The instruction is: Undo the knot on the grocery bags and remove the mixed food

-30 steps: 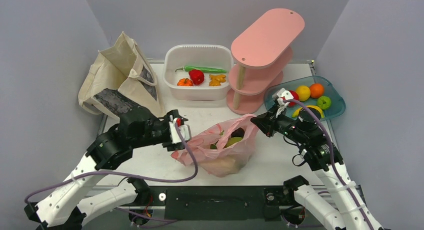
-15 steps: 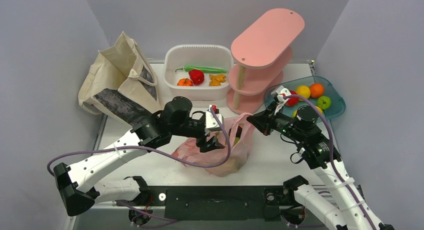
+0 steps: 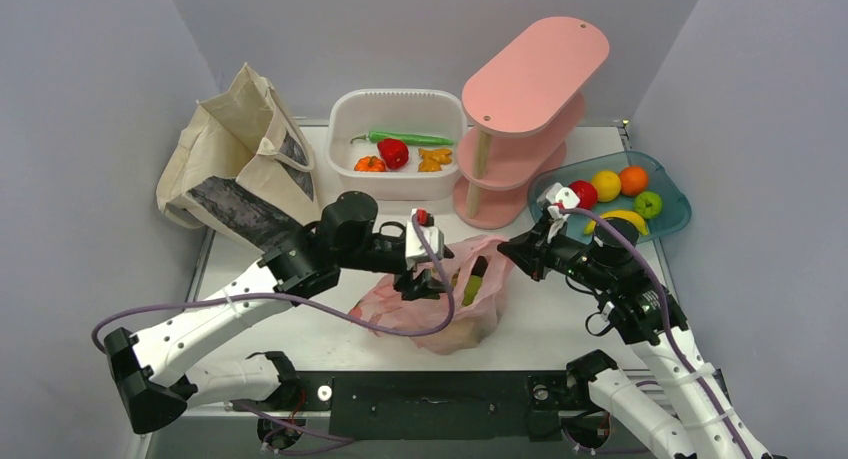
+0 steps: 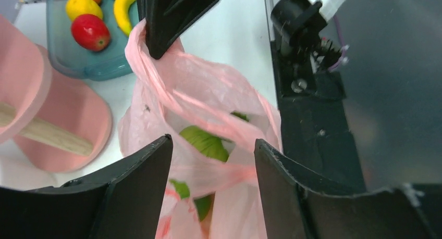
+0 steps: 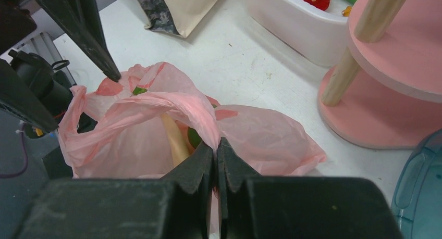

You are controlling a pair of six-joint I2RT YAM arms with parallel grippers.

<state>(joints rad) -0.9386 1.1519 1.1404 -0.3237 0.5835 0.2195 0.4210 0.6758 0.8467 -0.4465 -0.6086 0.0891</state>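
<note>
Top external view: the pink bag (image 3: pixel 462 324) sits on the white table (image 3: pixel 300 324) between the two arms, its top loose and gaping. The red print on it (image 5: pixel 109 87) is crumpled into blotches and cannot be read. The canvas tote (image 3: pixel 240 144) stands at the far left, and its dark patterned patch (image 3: pixel 235 207) shows no legible writing either.

The left pincer (image 3: pixel 425 284) points nearly level, to the right, over the bag's mouth. In the left wrist view it (image 4: pixel 212 145) is released, its fingers (image 4: pixel 138 184) spread wide to either side of the bag's upper folds. Whether they touch the plastic cannot be told. Between them, inside the bag, a round green vegetable (image 4: pixel 204 142) shows.

The right pincer (image 3: pixel 508 247) meets the bag's right upper edge. In the right wrist view it (image 5: pixel 215 145) is clenched, fingertips pressed together on a pinch of the pink plastic, with a band of the bag drawn taut from that spot. Just beyond the tips, within the bag, lie a long white radish (image 5: pixel 174 140) and a bit of something green (image 5: pixel 194 137).

Behind the bag stand a white tub (image 3: pixel 395 93) of peppers, a pink shelf (image 3: pixel 535 64) and, to the right, a blue tray (image 3: pixel 668 219) of fruit.
</note>
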